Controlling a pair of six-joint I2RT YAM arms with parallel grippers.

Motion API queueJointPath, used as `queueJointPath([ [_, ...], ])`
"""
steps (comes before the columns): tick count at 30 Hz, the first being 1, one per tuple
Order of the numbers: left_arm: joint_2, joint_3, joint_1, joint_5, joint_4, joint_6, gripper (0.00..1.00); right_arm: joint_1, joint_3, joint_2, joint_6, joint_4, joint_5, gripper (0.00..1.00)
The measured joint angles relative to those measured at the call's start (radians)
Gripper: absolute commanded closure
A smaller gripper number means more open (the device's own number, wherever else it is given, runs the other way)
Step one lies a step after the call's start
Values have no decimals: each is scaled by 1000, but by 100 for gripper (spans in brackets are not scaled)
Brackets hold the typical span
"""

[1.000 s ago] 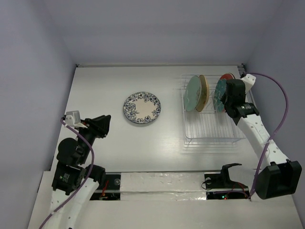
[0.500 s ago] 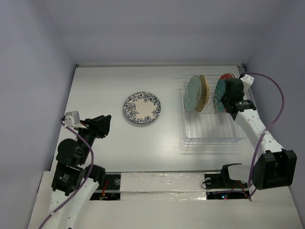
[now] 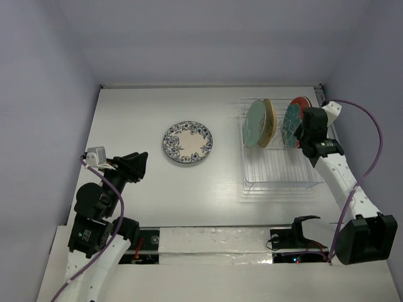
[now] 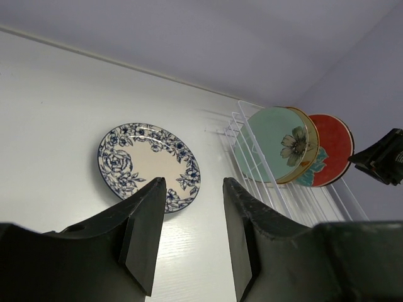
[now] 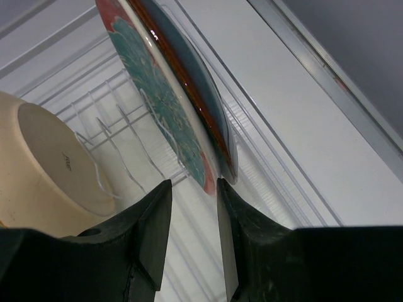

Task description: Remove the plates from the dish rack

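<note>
- Plates [image 3: 269, 123]: four stand on edge in the far half of the rack [image 3: 280, 170]. The fifth, the white plate [image 3: 187, 142], lies flat and face up on the table [image 3: 138, 113], left of the rack and well apart from it.
- From left to right we see the mint plate [image 4: 272, 141] with the tan plate [image 5: 50, 157] close behind it. After a gap comes the red plate [image 5: 138, 69] with the teal plate [image 5: 182, 63] against its back.
- All four turn their faces toward the table's left side and their backs toward the right. The tan plate shows us its pale underside in the right wrist view.
- From above, each standing plate reads as a narrow oval whose long line runs from near to far.
- The rack sits on the right side of the table, its sides square with the table's edges.
- On the right gripper [image 5: 192, 185] the jaws stand a little apart and hold nothing. The lower rims of the red and teal plates show just beyond the gap between the fingertips. We cannot tell whether the fingers reach around those rims.
- On the left gripper [image 4: 193, 185] the jaws are parted and empty. It hangs over the near left part of the table, pointed toward the white plate and well apart from it.
- The table is white with a fine grain, and a grey strip [image 5: 315, 63] runs along its right edge.
- Pale lilac-grey walls [image 3: 201, 38] close the table in on the left, far and right sides.
</note>
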State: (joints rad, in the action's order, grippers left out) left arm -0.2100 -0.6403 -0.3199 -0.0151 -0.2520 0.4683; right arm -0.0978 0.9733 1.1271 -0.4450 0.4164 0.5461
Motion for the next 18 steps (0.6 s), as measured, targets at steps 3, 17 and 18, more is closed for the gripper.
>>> queueJointPath([
  [3, 0, 0, 0, 0, 0, 0, 61, 0, -2, 23, 0, -5, 0, 60],
  [17, 0, 0, 0, -2, 0, 0, 61, 7, -7, 105, 4, -29, 22, 60],
  [18, 0, 0, 0, -2, 0, 0, 61, 7, -9, 95, 4, -28, 22, 60],
])
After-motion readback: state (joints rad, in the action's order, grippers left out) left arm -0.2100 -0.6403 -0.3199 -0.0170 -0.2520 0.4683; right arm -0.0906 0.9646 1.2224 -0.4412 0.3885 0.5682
